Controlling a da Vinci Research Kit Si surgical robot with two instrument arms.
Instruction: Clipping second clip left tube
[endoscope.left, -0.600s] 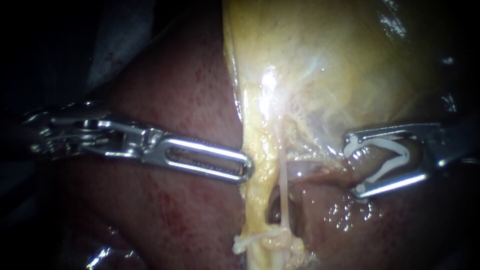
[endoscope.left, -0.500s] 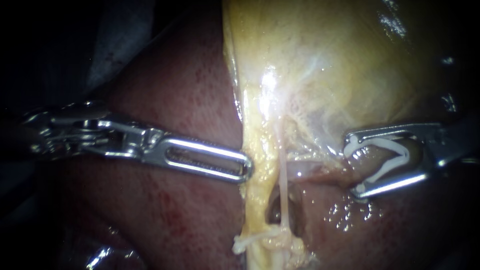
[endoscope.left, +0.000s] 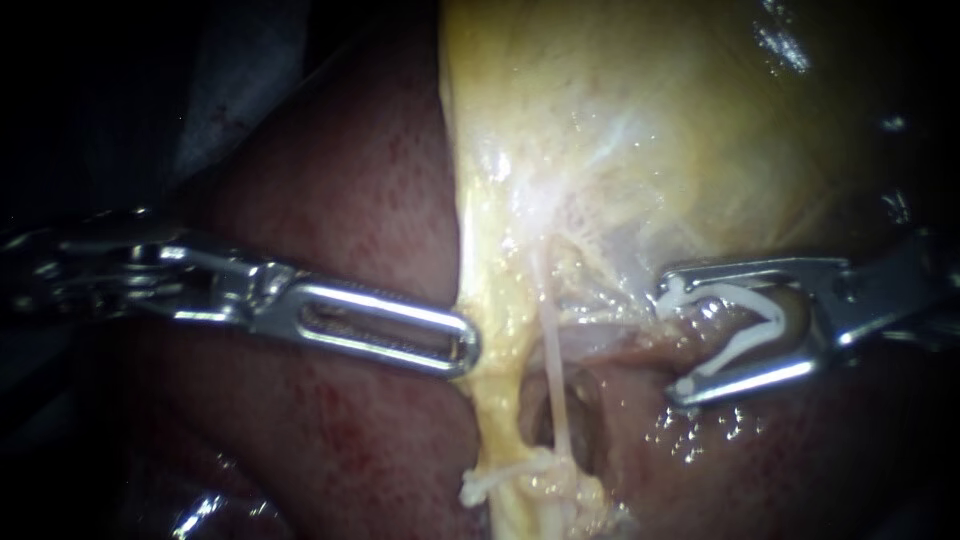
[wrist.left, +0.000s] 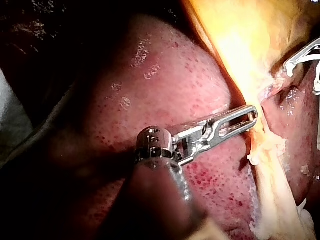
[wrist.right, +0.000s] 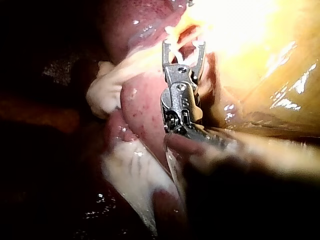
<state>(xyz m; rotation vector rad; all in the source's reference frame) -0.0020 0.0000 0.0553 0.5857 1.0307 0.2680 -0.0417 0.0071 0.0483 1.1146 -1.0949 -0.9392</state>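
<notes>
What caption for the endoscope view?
Right instrument holds a clip short of the tube; left instrument at the gallbladder edge.

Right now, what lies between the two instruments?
Endoscope view: a thin pale tube and yellowish tissue lie between the left instrument and the right instrument, whose jaws hold a clip.

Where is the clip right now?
In the endoscope view the white clip is on the right, held between my right instrument's jaws over the liver, just short of the thin pale tube.

Endoscope close-up, wrist views from either side, sharing liver (endoscope.left: 340, 200)
</notes>
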